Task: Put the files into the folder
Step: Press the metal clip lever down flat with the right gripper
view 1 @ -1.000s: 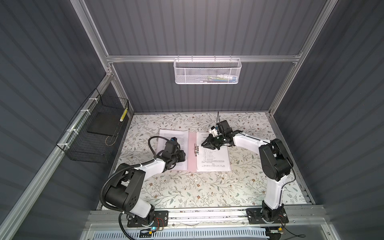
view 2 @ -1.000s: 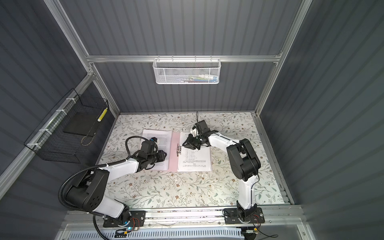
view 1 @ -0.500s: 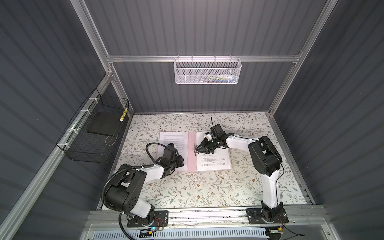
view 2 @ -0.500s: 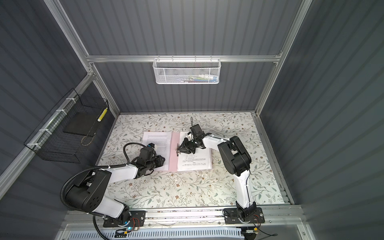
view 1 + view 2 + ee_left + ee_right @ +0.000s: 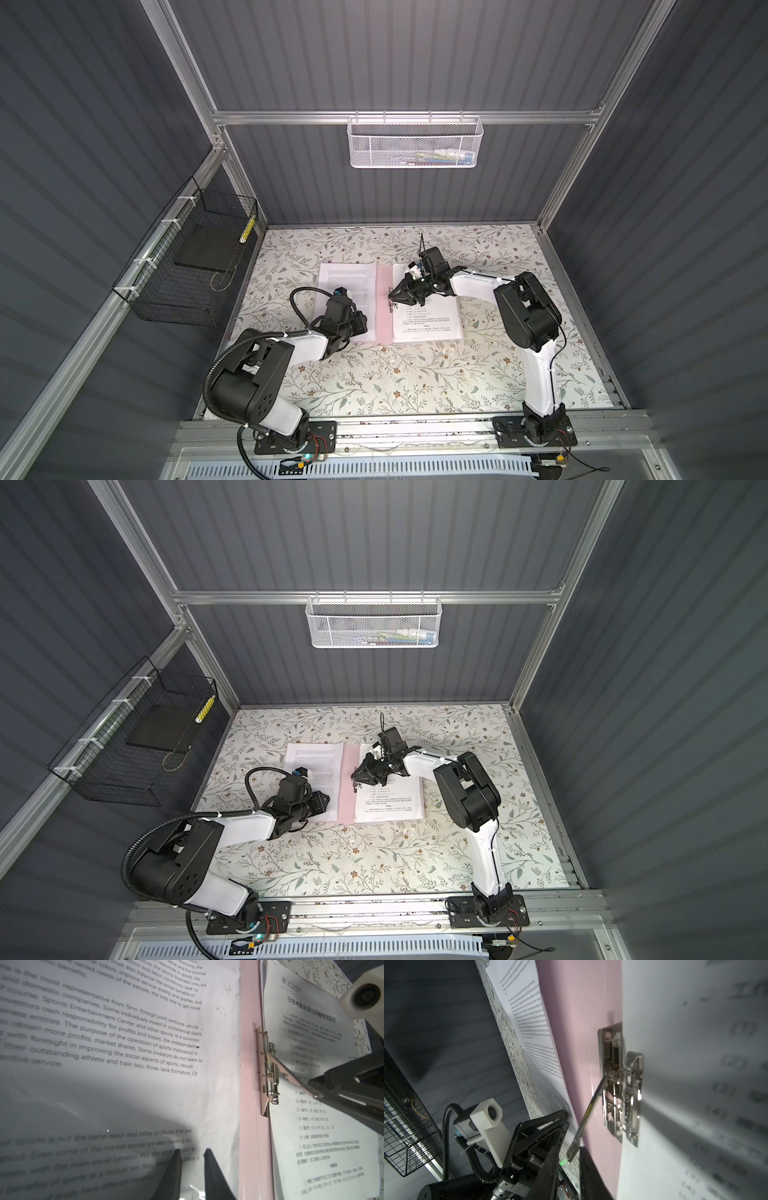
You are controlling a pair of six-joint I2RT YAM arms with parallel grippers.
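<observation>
The pink folder (image 5: 384, 307) (image 5: 348, 789) lies open on the table. One of the files (image 5: 347, 276) (image 5: 124, 1043), with English text, rests on its left flap. Another (image 5: 428, 324) (image 5: 315, 1126), with a logo header, rests on the right flap. The metal clip (image 5: 270, 1076) (image 5: 623, 1088) sits at the spine with its lever (image 5: 589, 1109) raised. My right gripper (image 5: 392, 296) (image 5: 569, 1150) is slightly open around the lever's end, which touches one finger. My left gripper (image 5: 360, 323) (image 5: 192, 1153) hovers low over the left sheet's near part, its fingers slightly apart and empty.
A black wire basket (image 5: 187, 270) holding a black slab (image 5: 208, 249) hangs on the left wall. A white mesh basket (image 5: 415, 143) hangs on the back wall. The floral table cover (image 5: 415, 374) stretches toward the front rail.
My right gripper has moved left from over the right sheet to the clip at the spine. My left gripper has slid toward the front along the left sheet.
</observation>
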